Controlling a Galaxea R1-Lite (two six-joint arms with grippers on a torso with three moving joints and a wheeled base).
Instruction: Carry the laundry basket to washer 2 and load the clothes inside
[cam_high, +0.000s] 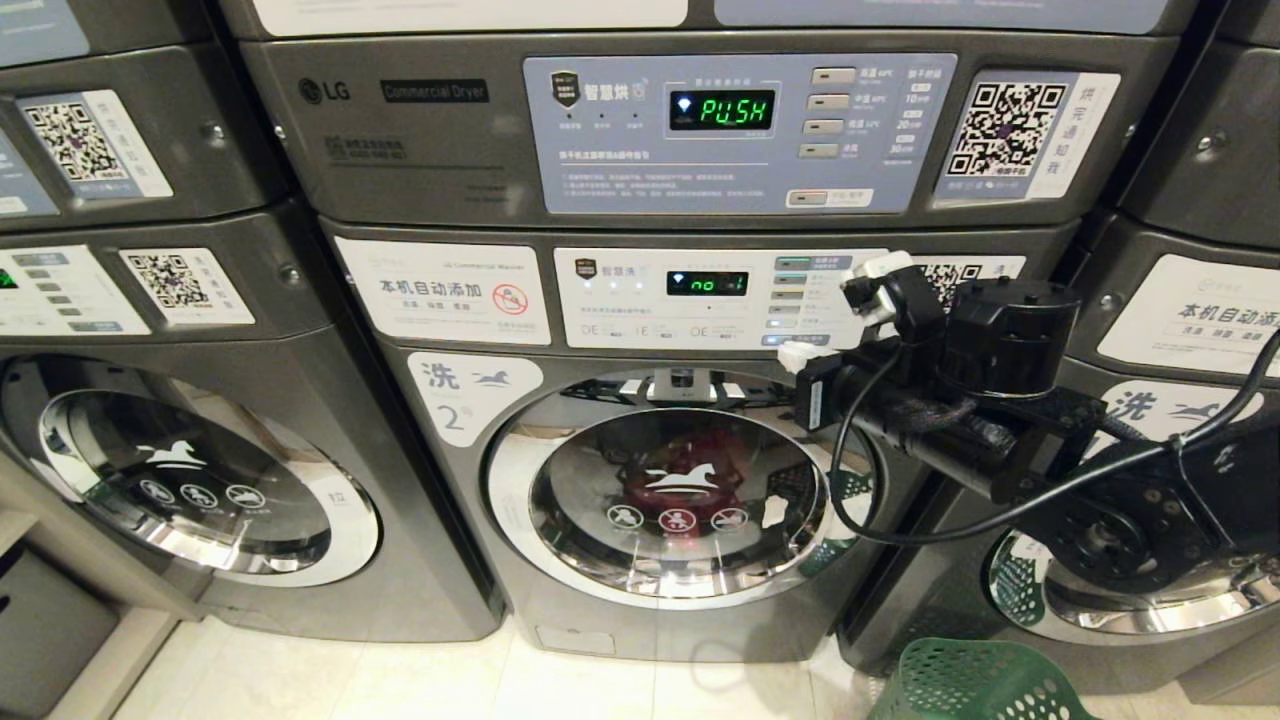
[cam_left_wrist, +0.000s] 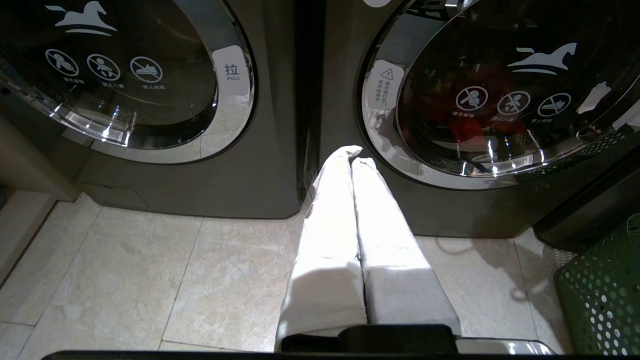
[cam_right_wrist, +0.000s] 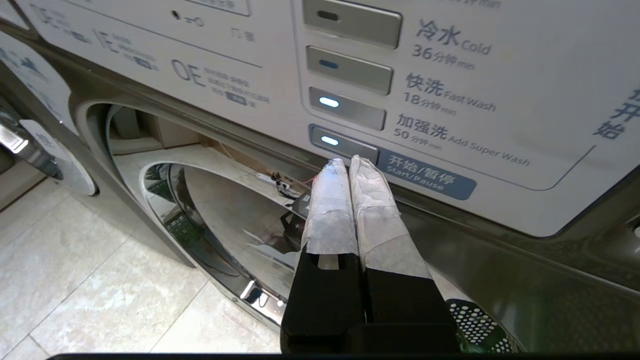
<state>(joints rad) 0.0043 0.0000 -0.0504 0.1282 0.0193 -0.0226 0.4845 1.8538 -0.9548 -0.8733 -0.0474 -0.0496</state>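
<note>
Washer 2 (cam_high: 450, 400) stands straight ahead with its chrome-ringed glass door (cam_high: 680, 495) closed. Behind the glass lies a red garment (cam_high: 690, 460) of the clothes, which the left wrist view also shows (cam_left_wrist: 475, 125). My right gripper (cam_high: 800, 352) is shut and empty. Its taped tips (cam_right_wrist: 348, 162) sit at the blue Start/Pause button (cam_right_wrist: 425, 175) on the washer's panel, just below a lit button (cam_right_wrist: 330, 141). The green laundry basket (cam_high: 980, 685) stands on the floor at the lower right. My left gripper (cam_left_wrist: 351, 152) is shut and empty, low before the gap between two washers.
A like washer (cam_high: 190, 480) stands to the left and another (cam_high: 1130, 580) to the right, behind my right arm. A dryer (cam_high: 600, 130) with a green "PUSH" display is stacked above washer 2. Pale tile floor (cam_high: 400, 680) runs in front of the machines.
</note>
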